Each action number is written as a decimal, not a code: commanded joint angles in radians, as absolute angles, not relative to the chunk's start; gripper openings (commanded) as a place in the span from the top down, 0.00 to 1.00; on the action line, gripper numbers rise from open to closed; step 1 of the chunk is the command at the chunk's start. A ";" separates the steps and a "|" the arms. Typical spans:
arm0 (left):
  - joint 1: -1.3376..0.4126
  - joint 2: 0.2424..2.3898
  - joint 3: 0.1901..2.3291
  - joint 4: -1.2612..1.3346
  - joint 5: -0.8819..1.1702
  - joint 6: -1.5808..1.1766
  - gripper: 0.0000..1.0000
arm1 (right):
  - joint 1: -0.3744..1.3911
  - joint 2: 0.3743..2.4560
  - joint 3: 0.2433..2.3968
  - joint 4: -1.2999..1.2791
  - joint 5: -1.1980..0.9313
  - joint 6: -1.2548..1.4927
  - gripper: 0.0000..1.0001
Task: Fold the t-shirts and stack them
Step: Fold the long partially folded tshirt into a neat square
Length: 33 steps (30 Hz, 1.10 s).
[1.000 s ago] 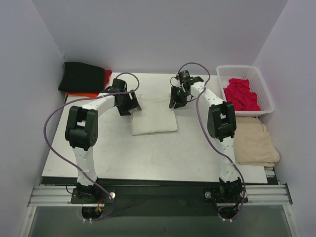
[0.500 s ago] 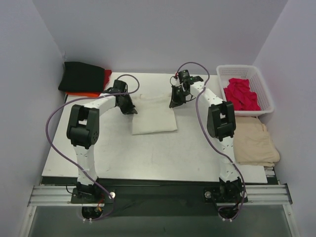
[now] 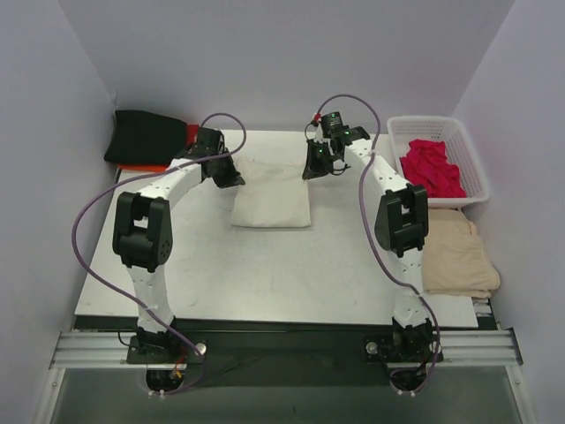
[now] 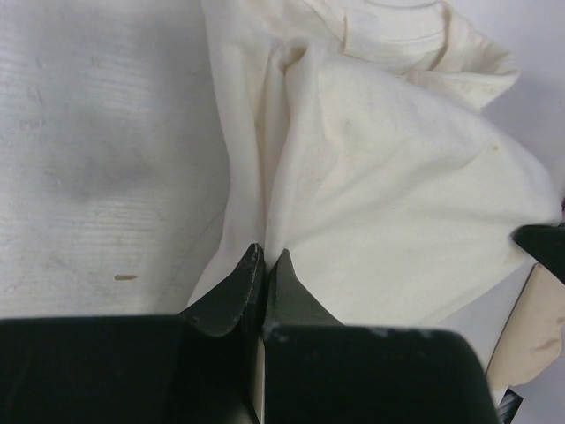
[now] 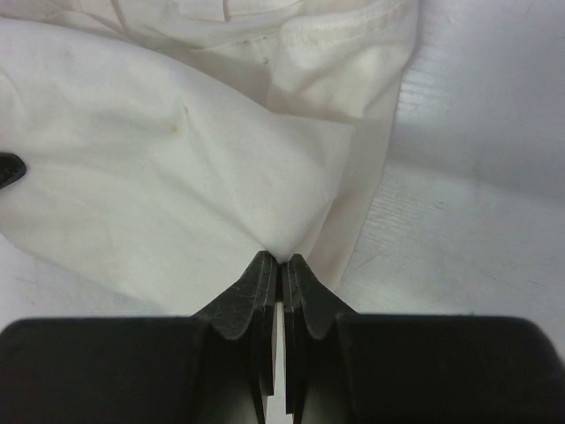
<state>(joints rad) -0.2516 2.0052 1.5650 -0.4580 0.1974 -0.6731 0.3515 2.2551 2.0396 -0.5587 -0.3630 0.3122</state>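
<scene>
While both arms reach to the far half of the table (image 3: 265, 274), top view first: cream t-shirt (image 3: 272, 199) lies as a folded pad just toward 12 o'clock from table centre. Left gripper (image 3: 229, 175) sits at the pad's 10 o'clock corner, right gripper (image 3: 315, 166) at its 2 o'clock corner. Both are on the cloth, and the jaw gap is unreadable from up here. Black t-shirt (image 3: 146, 135) is folded at the table's 10 o'clock, lying on an orange-red t-shirt (image 3: 141, 168) that shows at its near edge. White basket (image 3: 439, 129) at 2 o'clock holds a crumpled crimson t-shirt (image 3: 430, 168). Tan cloth (image 3: 455, 256) lies at 4 o'clock, overhanging the table edge.

Left wrist view: left gripper (image 4: 263, 263) has its jaws pinched together, tips nipping a ridge of the cream t-shirt (image 4: 397, 203). The cloth fans out toward 1 o'clock from the tips, collar seam at 12 o'clock. Bare table (image 4: 88, 132) from 9 to 11 o'clock.

Right wrist view: right gripper (image 5: 281, 265) is likewise clamped tight, a peak of the cream t-shirt (image 5: 159, 177) caught between the tips. The cloth spreads toward 10 o'clock, hem at 12 to 1. Table (image 5: 477, 115) at 2 to 3 o'clock.
</scene>
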 commanded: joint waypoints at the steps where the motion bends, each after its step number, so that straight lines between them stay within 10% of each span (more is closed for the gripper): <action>1: -0.238 1.982 1.646 -0.428 0.196 -0.670 1.00 | 0.345 2.241 2.108 -0.577 -0.340 0.304 1.00; 4: -0.238 2.025 1.678 -0.429 0.201 -0.673 1.00 | 0.337 2.284 2.149 -0.575 -0.339 0.319 1.00; 11: -0.235 2.193 1.784 -0.463 0.181 -0.641 0.30 | 0.308 2.397 2.220 -0.577 -0.336 0.379 0.89; 18: -0.233 2.200 1.786 -0.430 0.112 -0.606 0.04 | 0.281 2.408 2.217 -0.578 -0.342 0.387 0.71; 33: -0.235 2.144 1.672 -0.468 0.064 -0.586 0.03 | 0.275 2.303 2.073 -0.575 -0.344 0.353 0.60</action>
